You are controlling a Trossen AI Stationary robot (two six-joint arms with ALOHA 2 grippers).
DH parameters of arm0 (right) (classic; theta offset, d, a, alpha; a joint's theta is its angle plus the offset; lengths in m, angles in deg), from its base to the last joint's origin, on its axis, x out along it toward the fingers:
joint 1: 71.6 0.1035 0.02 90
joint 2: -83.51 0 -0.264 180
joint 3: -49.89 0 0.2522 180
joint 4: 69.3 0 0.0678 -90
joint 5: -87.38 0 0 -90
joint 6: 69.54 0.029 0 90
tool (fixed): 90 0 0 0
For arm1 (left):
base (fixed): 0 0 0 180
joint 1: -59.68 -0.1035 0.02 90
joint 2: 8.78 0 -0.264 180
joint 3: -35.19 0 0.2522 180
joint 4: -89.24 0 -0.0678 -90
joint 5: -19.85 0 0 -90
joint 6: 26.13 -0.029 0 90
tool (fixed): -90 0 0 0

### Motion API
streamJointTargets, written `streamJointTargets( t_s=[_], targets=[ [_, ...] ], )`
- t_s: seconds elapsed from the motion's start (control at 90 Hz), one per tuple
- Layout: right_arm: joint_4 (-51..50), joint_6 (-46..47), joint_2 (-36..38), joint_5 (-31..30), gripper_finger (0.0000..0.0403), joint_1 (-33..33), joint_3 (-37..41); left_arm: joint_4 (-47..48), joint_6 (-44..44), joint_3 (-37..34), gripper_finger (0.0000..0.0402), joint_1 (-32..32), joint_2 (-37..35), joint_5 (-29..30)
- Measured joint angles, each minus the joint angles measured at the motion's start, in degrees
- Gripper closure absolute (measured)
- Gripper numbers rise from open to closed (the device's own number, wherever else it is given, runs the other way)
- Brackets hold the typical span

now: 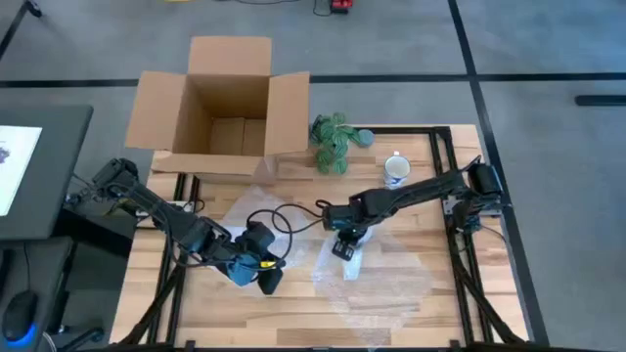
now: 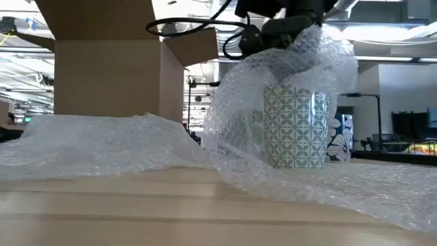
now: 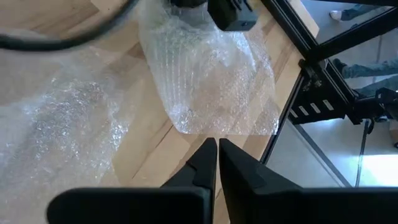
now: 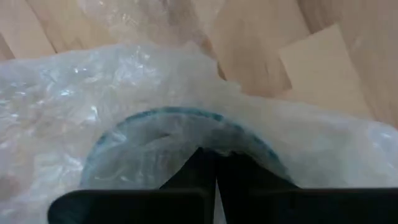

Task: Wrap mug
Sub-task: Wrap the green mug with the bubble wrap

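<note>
Room: concrete floor with dark tape lines is seen around the slatted wooden table; an industrial hall is seen behind it in the low view.
Cardboard box: stood open at the table's 11 o'clock; a green plant is set just beside it.
Bubble wrap: spread over the table's middle and drawn up over the mug; judged light, limp and slippery.
Mug: stood upright near the table's centre, patterned in teal; judged rigid, fairly heavy and breakable; best taken at the rim through the film.
Second mug: left unwrapped at 1 o'clock.
Right gripper: held above the mug's mouth, jaws pinched on bubble wrap.
Left gripper: parked at 8 o'clock of the mug, jaws pressed together on nothing.
</note>
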Motion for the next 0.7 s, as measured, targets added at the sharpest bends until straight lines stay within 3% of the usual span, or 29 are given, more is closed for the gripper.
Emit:
streamJointTargets(
  t_s=[0.267,0.589,0.7],
  targets=[
    [-2.24,0.09,0.12,-0.04,0.0403,0.00,-0.99,0.02,0.00,0.00,0.0402,-0.02,0.00,0.00],
    [-20.37,-3.24,0.62,0.16,0.0403,0.08,-18.97,0.00,0.02,0.00,0.0402,-0.02,0.00,0.02],
    [-21.97,-6.81,1.58,4.01,0.0403,1.25,-22.33,0.00,0.00,0.00,0.0402,0.00,0.00,0.02]
  ],
)
